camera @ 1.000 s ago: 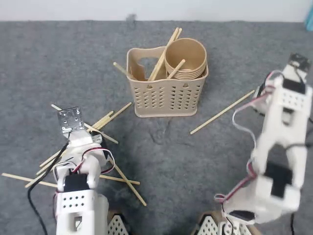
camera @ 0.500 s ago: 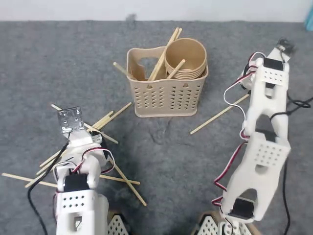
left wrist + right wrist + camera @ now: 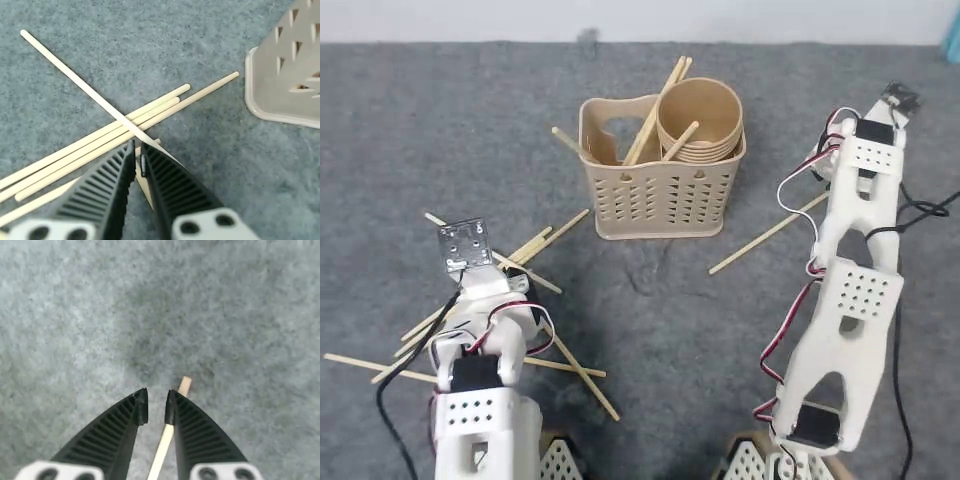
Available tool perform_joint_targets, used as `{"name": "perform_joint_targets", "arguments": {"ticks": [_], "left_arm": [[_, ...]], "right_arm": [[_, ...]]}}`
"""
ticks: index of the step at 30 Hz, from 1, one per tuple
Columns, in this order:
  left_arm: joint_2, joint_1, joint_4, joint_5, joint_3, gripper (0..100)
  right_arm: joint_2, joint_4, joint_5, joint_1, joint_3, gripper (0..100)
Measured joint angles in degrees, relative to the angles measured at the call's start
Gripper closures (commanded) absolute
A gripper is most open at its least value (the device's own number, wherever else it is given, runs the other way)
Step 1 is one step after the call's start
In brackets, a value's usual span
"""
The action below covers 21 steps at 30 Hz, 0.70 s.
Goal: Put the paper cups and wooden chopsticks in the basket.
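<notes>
The slotted beige plastic basket (image 3: 660, 200) held the nested paper cups (image 3: 700, 115) and several slanting wooden chopsticks (image 3: 655, 105) on fuzzy grey carpet (image 3: 470, 110). The left gripper (image 3: 137, 150), its ribbed jaws closed on nothing, hung over crossed loose chopsticks (image 3: 155, 111). The right gripper (image 3: 156, 404) stood slightly parted over a single chopstick (image 3: 184, 385), whose shaft was partly hidden beneath one finger.

A beige perforated plastic basket (image 3: 660, 205) stands upright. Its right-hand compartment holds a nested stack of brown paper cups (image 3: 700, 110), and several pale wooden chopsticks (image 3: 663, 98) lean in it, their tips jutting over the rim. One loose chopstick (image 3: 775, 229) lies flat to the basket's right. A crossed scatter of chopsticks (image 3: 555, 232) lies at its front left.
</notes>
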Motion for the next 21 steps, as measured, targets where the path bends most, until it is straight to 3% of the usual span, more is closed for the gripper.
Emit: {"name": "perform_joint_targets", "arguments": {"ticks": [9,21], "left_arm": [[0.0,0.0,0.0,0.0,0.0,98],[0.0,0.0,0.0,0.0,0.0,98]], "right_arm": [[3.16,10.64,0.0,2.46,-12.13,91.8],[9.76,9.41,0.0,2.46,-13.89,91.9]]}}
